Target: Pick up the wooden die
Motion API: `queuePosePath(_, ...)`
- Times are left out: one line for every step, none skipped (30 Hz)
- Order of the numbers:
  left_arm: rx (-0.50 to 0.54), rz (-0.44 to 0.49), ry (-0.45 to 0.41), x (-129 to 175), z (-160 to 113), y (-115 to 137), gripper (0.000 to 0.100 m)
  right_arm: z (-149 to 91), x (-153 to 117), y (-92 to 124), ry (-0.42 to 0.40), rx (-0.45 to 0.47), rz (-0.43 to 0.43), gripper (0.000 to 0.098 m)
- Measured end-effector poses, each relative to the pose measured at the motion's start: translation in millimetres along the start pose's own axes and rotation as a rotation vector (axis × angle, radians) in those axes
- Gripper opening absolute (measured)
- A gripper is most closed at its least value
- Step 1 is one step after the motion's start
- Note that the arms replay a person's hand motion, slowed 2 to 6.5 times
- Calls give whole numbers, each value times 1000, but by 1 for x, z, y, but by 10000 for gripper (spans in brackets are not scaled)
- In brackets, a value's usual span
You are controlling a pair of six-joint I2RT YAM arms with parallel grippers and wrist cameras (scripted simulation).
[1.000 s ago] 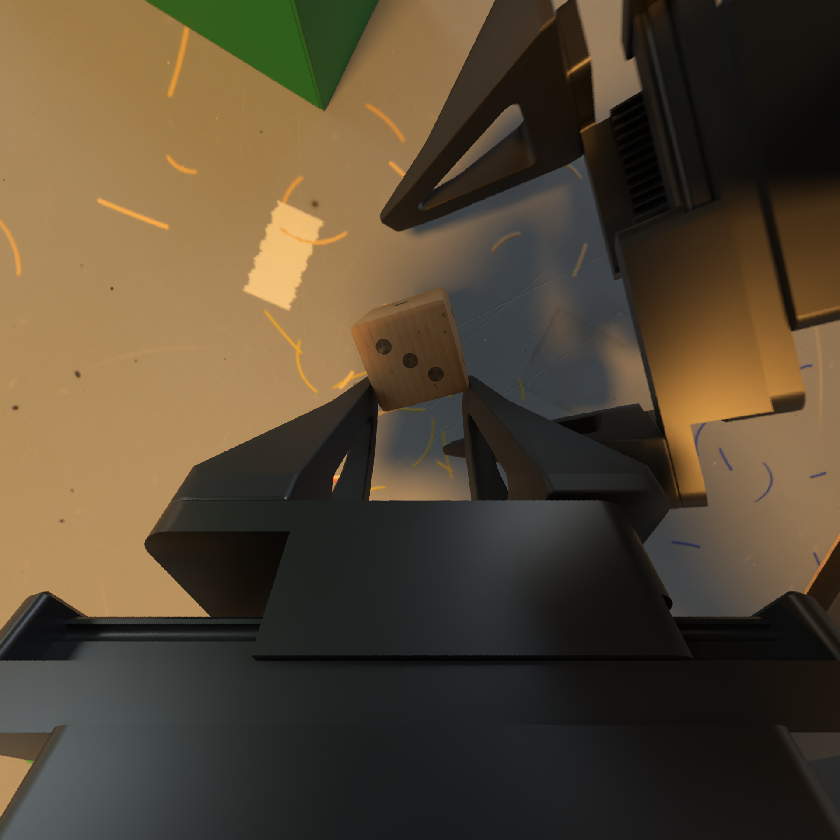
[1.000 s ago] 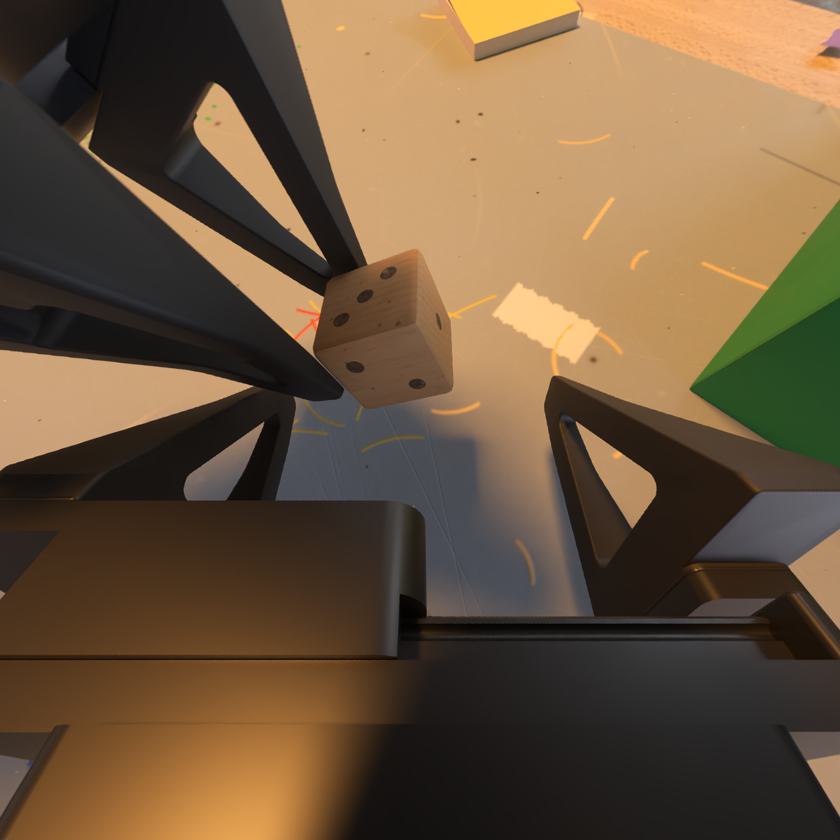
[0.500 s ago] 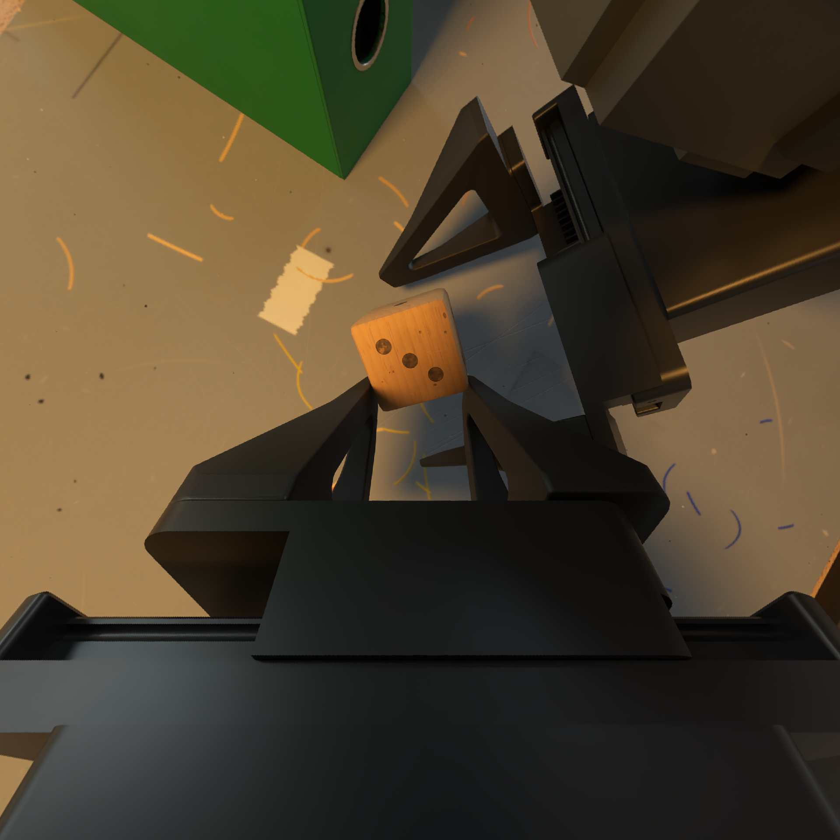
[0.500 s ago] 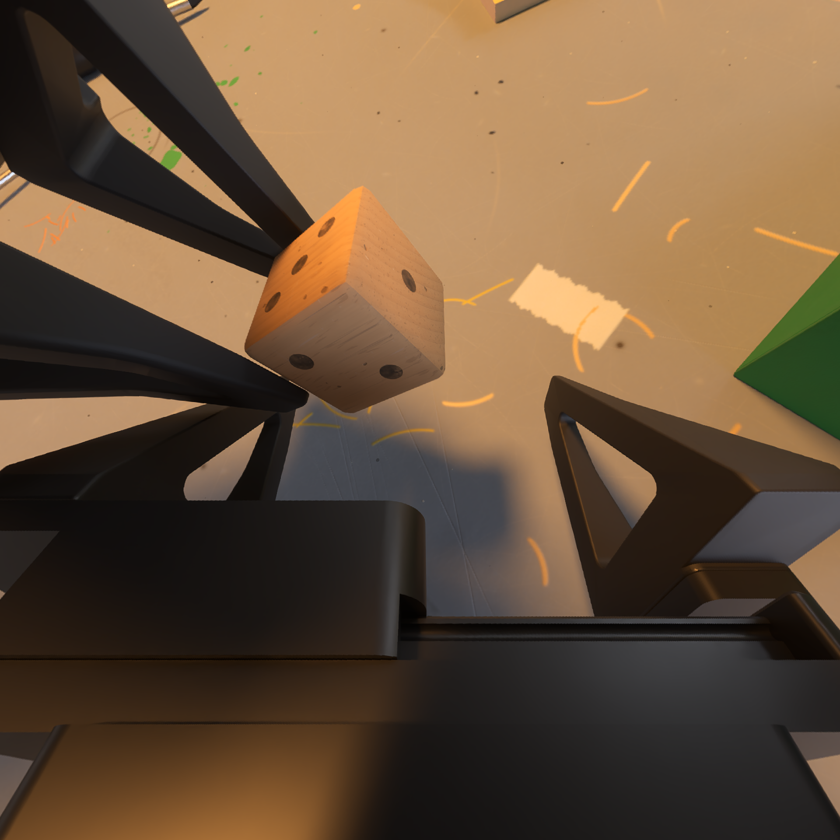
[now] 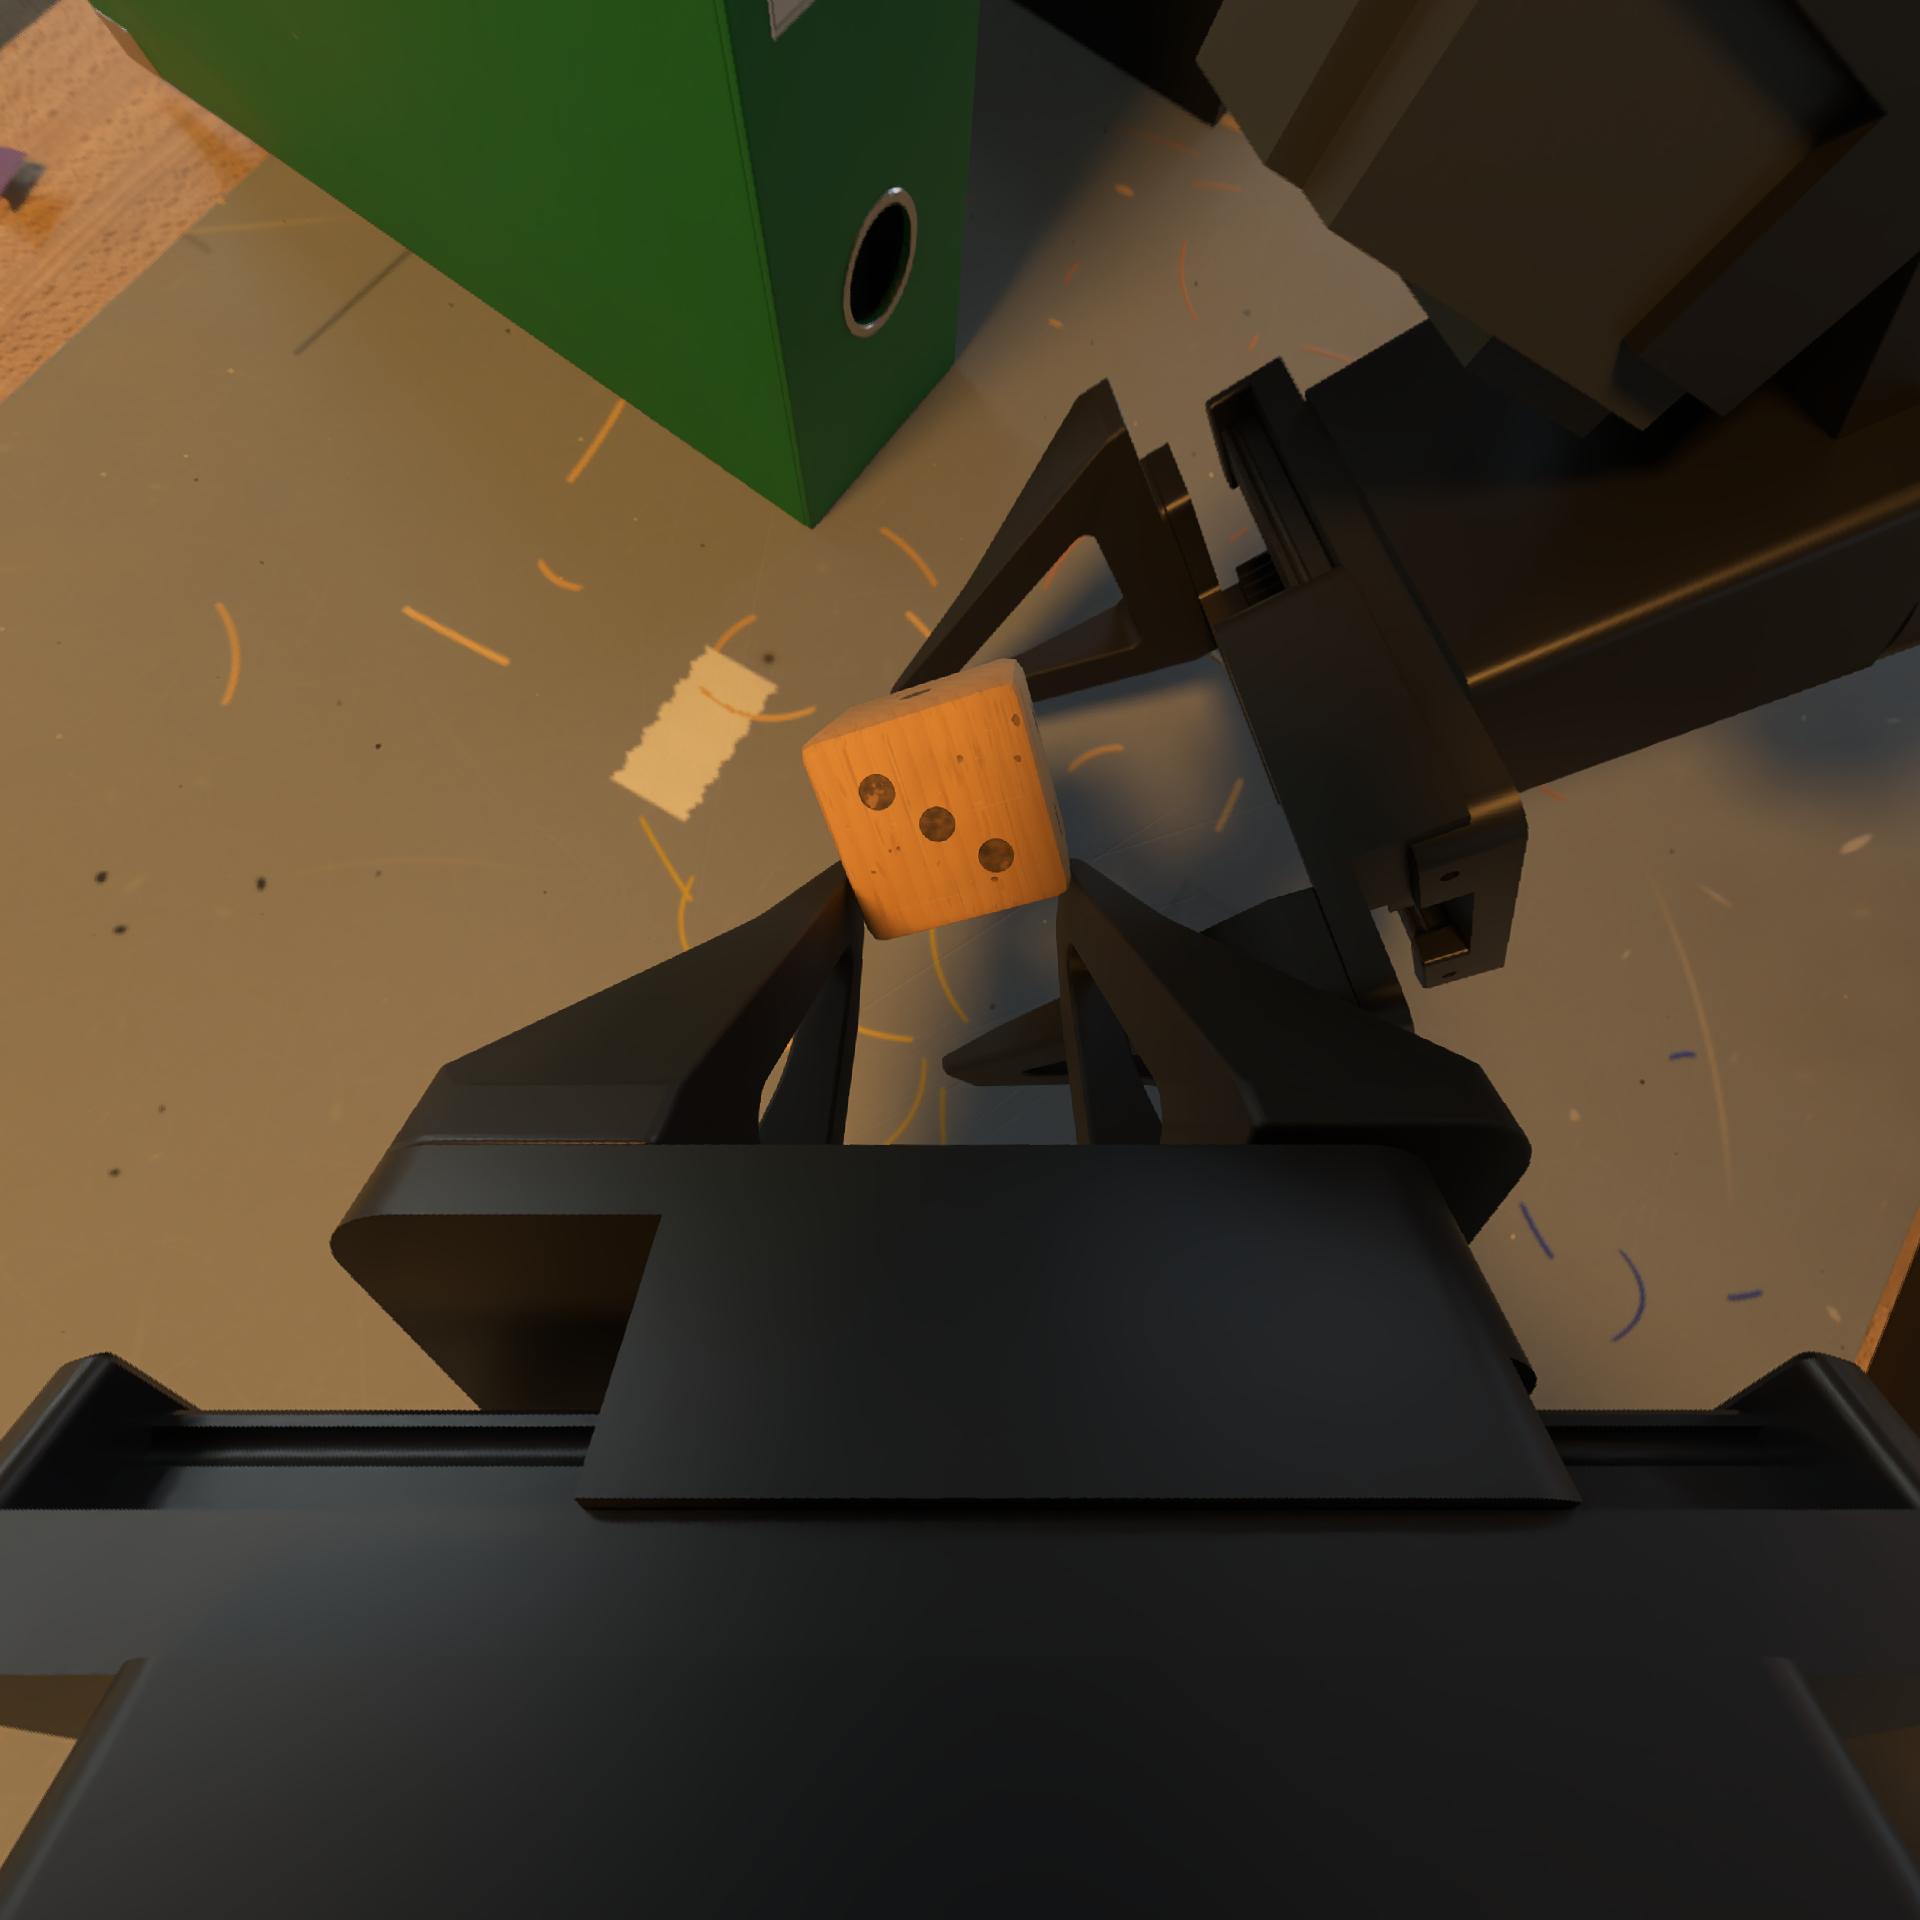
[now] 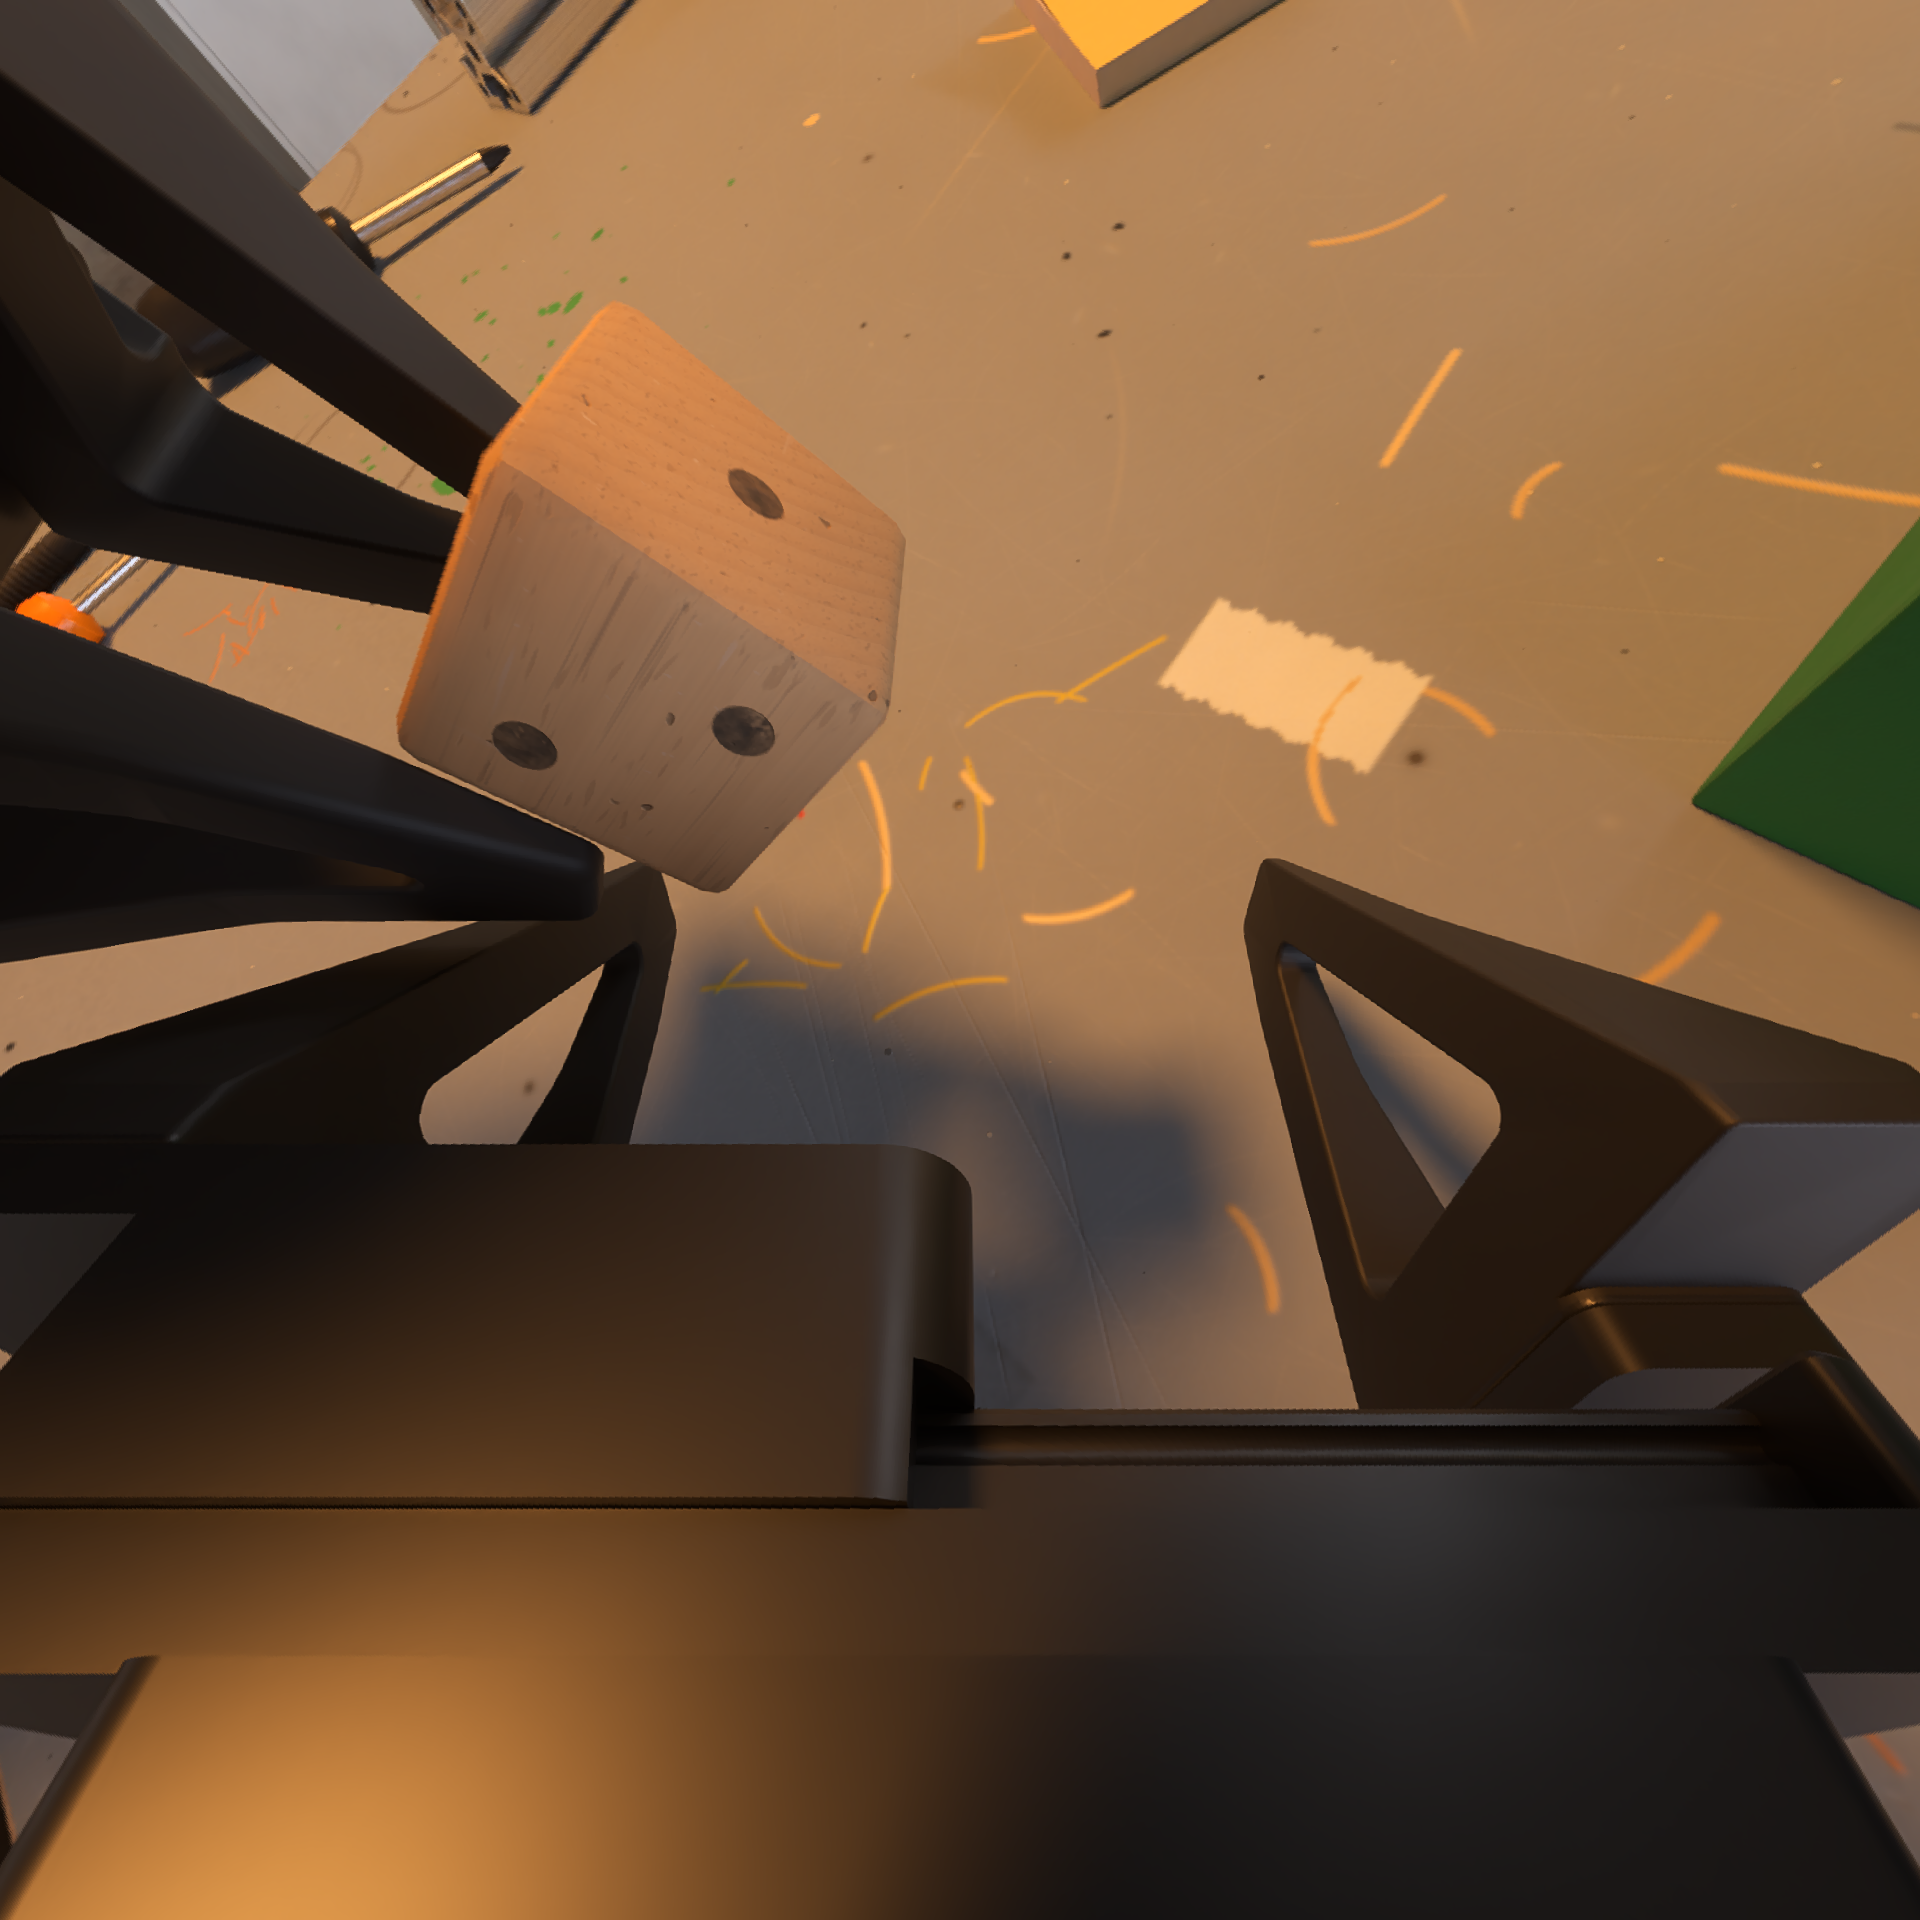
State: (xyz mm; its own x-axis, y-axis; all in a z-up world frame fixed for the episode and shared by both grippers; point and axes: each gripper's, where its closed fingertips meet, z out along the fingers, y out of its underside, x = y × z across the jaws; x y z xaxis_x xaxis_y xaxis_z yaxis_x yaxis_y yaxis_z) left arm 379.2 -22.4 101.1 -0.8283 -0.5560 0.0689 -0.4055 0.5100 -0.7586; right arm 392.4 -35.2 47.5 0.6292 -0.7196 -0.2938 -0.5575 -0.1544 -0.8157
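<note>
You're holding the die [image 5: 940,800] with the left gripper [image 5: 956,914], fingers pinching it on two opposite faces, right at the fingertips. It's hanging clear of the tabletop [image 5: 312,935], tilted a bit, three-pip face looking back at the left wrist camera. That tip-only pinch is probably why it's sitting skewed: not much finger on the wood, so I'd guess it could twist if you're swinging fast.

The right gripper [image 6: 956,914] is sitting just beside the die with its fingers spread wide and nothing between them. From its camera the die is up and to the left, off its centre line, so it's not helping, just parked close. I'd be backing it off so it isn't bumping the held die.

Under the die there's a scrap of pale tape [image 5: 694,744] on the tabletop and a green binder [image 5: 582,208] standing towards the far edge. A yellow block [image 6: 1132,42] is showing at the far edge in the right view, plus a screwdriver [image 6: 426,197] at the far left.

Pick looks basically done to me, since the die's already off the tabletop.
</note>
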Motion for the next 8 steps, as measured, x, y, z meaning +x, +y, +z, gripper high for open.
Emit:
queuePosePath(14, -5, -3, 0, -1, 0, 318, 0, -1, 0, -7, -2, 1, 940)
queuePosePath(24, -12, -2, 1, -2, 0, 318, 0, -2, 1, -13, -5, 0, 940)
queuePosePath(31, -21, 1, 2, -2, 0, 318, 0, -3, 1, -16, -6, -3, 940)
queuePosePath(35, -28, 5, 2, -3, 0, 318, 0, -3, 1, -19, -8, -6, 940)
queuePosePath(38, -35, 9, 2, -3, 0, 318, 0, -4, 1, -21, -8, -8, 940)
queuePosePath(40, -38, 12, 2, -3, -1, 318, 0, -4, 1, -21, -8, -10, 940)
queuePosePath(40, -40, 14, 2, -3, -1, 318, 0, -4, 1, -22, -8, -10, 940)
queuePosePath(40, -39, 14, 2, -3, -1, 318, 0, -4, 1, -22, -7, -9, 940)
